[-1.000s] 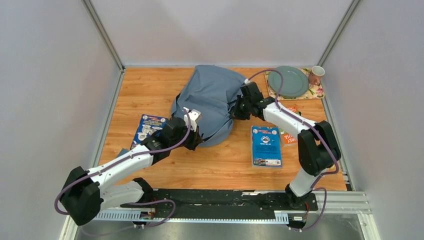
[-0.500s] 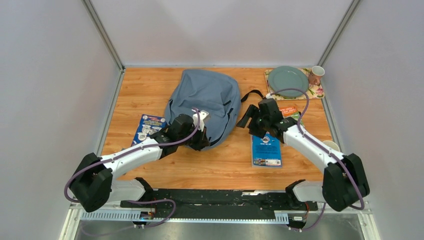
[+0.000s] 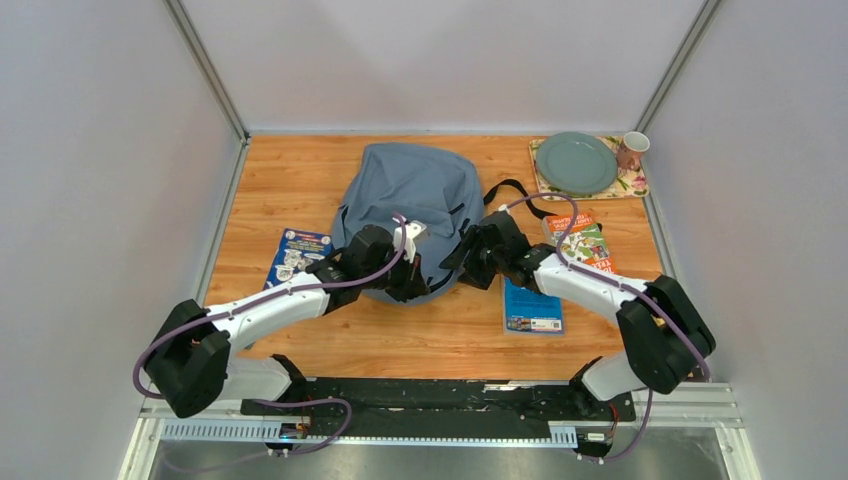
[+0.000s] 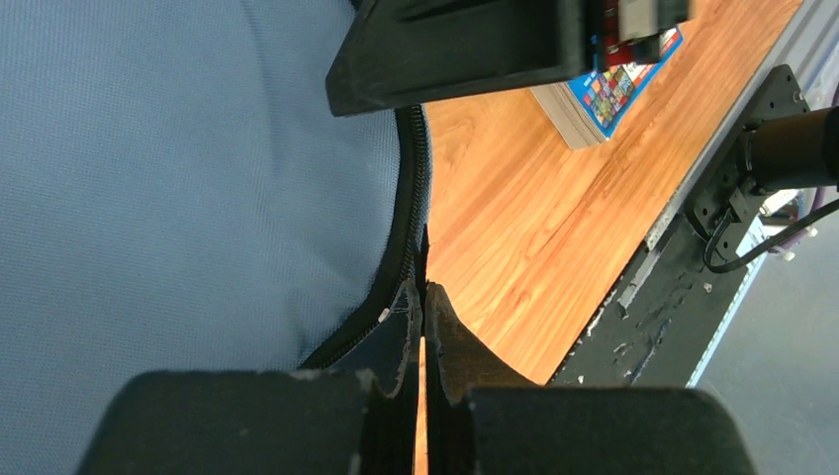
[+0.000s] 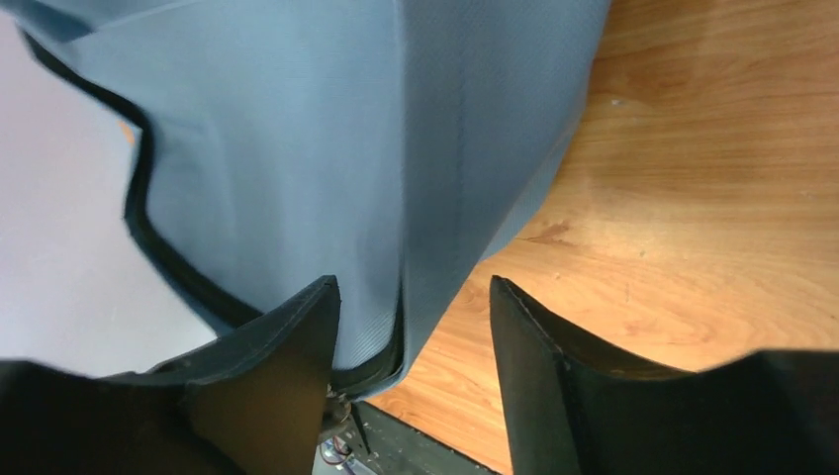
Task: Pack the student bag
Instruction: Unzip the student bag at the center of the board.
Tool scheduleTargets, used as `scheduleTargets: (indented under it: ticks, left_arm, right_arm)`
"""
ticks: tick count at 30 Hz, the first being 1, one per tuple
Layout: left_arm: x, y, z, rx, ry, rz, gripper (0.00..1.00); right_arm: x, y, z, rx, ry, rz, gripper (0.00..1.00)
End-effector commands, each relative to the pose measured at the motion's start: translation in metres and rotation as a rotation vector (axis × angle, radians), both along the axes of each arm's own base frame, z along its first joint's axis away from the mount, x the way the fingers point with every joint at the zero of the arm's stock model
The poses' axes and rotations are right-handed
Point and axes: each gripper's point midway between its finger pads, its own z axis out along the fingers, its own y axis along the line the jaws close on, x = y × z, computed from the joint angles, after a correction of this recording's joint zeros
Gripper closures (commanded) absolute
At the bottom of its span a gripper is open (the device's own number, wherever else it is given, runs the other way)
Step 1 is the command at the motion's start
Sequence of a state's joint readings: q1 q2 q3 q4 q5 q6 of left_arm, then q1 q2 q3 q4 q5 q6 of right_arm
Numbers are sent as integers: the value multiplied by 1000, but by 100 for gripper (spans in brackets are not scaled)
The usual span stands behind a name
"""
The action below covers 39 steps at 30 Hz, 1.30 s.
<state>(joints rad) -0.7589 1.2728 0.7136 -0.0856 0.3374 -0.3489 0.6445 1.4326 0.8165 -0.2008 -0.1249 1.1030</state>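
Left wrist: left pincer (image 4: 423, 289) clenched at student bag (image 4: 178, 178) zip (image 4: 417, 178). Right wrist: right pincer (image 5: 414, 287) released, straddling fabric edge.

Top looks down; wrist views close on bag (image 3: 415, 190).

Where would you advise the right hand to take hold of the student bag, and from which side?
Take the student bag by its dark-trimmed edge at its near right side, coming in from the right. That edge is a thin fold of limp fabric, and it lies between the open fingers of the right hand; the left hand seems to pinch the same rim.
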Motion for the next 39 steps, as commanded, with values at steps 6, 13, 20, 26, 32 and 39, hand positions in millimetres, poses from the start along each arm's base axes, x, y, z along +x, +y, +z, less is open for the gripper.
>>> scheduleTargets:
  ticks: [6,13,20,26,32,39]
  left_arm:
    - [13,-8,24,-17,-58,23,100]
    - [-5,33,6,105,-60,68,100]
    - [-19,77,-16,175,-116,156,100]
    - [-26,63,-3,83,-105,110,100]
    - [-24,49,15,19,-110,81,100]
    - [-27,30,18,-85,-66,66,100]
  right_arm:
    - [-3,-3,-14,-4,37,45,89]
    - [18,-48,-15,-84,-14,-9,100]
    - [42,-85,2,-224,-86,-44,100]
    - [25,-62,24,-125,-96,65,50]
    - [-37,-46,37,4,-77,-15,30]
    - [-85,-2,38,253,2,-67,30]
